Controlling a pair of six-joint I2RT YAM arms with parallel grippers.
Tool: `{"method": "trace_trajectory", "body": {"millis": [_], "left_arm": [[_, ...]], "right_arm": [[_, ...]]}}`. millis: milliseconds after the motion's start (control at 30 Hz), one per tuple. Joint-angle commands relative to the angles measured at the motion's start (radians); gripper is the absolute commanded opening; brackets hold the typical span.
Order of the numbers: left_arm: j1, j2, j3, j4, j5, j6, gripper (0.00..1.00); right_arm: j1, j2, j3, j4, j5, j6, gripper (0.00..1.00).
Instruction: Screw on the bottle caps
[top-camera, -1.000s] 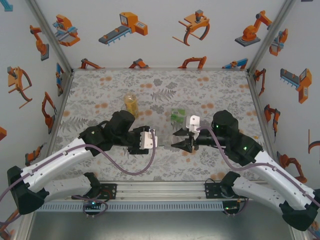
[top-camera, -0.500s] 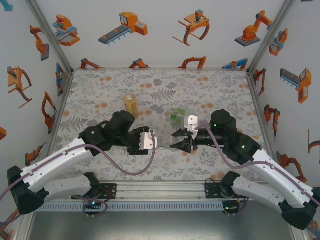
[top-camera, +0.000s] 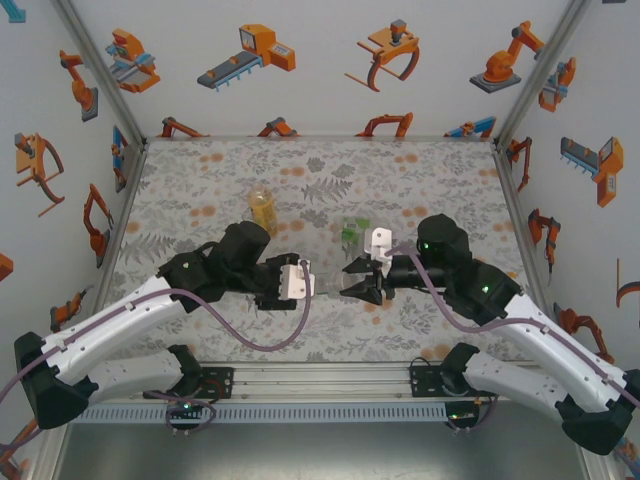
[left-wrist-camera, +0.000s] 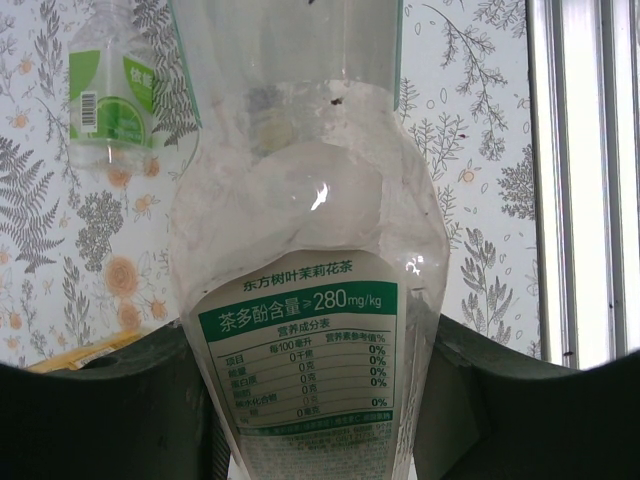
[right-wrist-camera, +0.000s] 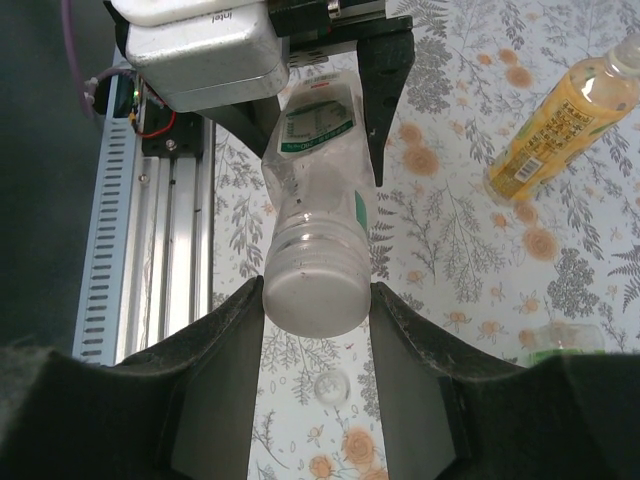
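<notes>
My left gripper (left-wrist-camera: 315, 400) is shut on a clear bottle (left-wrist-camera: 310, 250) with a green and white label, and holds it tilted above the table with its neck pointing at the right arm. In the right wrist view a white bottle cap (right-wrist-camera: 312, 300) sits on that neck. My right gripper (right-wrist-camera: 315, 300) is shut on this cap, one dark finger touching each side. From above, the two grippers meet at mid table, left gripper (top-camera: 308, 280) facing right gripper (top-camera: 348, 284). Another small pale cap (right-wrist-camera: 331, 388) lies on the floral table below the held one.
A yellow-filled bottle (top-camera: 262, 208) lies behind the left arm. A clear green-labelled bottle (top-camera: 353, 231) lies just behind the grippers. The aluminium rail (right-wrist-camera: 150, 250) runs along the near table edge, and printed walls close in the left, back and right.
The right wrist has edged slightly left and turned a little around the cap. The left arm and the bottle have stayed put.
</notes>
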Motion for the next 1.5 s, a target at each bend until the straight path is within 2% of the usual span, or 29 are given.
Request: {"method": "trace_trajectory", "body": {"millis": [0,1067,1467], "left_arm": [[-0.006,0.001,0.016,-0.005,0.011,0.019,0.0],[-0.005,0.043,0.031,-0.022,0.008,0.025,0.0],[-0.005,0.053,0.048,-0.058,0.067,0.027,0.0]], "right_arm": [[0.008,-0.002,0.038,-0.001,-0.007,-0.017,0.05],[0.041,0.022,0.086,-0.08,0.006,-0.081,0.0],[0.095,0.052,0.136,-0.197,0.074,-0.184,0.0]]}}
